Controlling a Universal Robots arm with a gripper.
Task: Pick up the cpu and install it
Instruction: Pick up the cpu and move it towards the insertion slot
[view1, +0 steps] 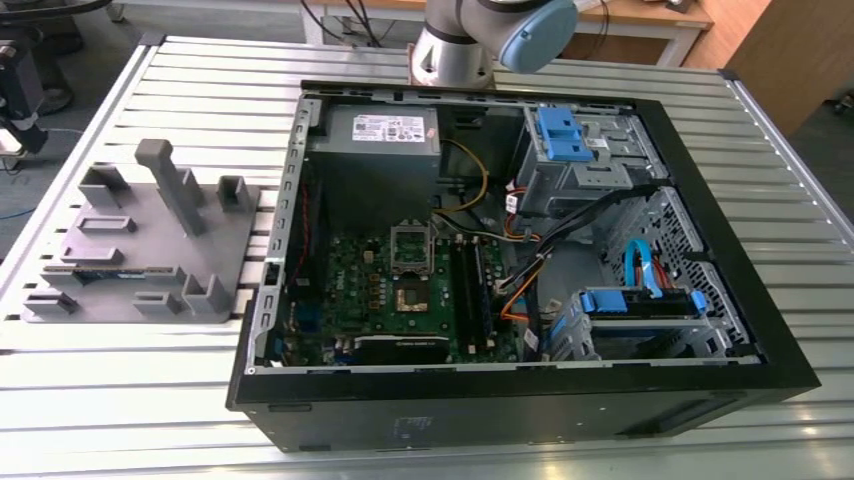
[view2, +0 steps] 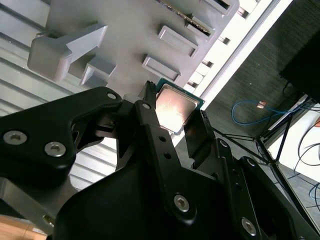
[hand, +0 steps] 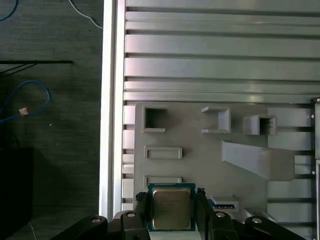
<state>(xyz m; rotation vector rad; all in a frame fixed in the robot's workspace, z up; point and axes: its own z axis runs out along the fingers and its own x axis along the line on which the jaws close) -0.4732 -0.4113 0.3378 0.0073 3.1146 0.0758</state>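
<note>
The cpu (hand: 171, 207), a small square chip with a pale metal top and a green rim, sits between my two black fingers (hand: 141, 207) in both wrist views. My gripper (hand: 171, 200) is shut on it, one finger on each side edge. The cpu (view2: 175, 107) hangs well above the grey plastic holder (hand: 200, 155), over the holder's edge nearest the table rim. In the second wrist view my gripper (view2: 175, 116) frames the chip from both sides. The green board (view1: 400, 290) with its dark square socket (view1: 414, 292) lies inside the open computer case (view1: 521, 390).
The grey holder (view1: 140, 245) stands on the slatted metal table (view1: 134, 380), at the exterior view's left of the case, with a tall post (view1: 163, 175) and a memory stick (view1: 114, 272) in a slot. Cables, drive bays and a power supply (view1: 380, 130) crowd the case. Beyond the table edge is dark floor (hand: 50, 125).
</note>
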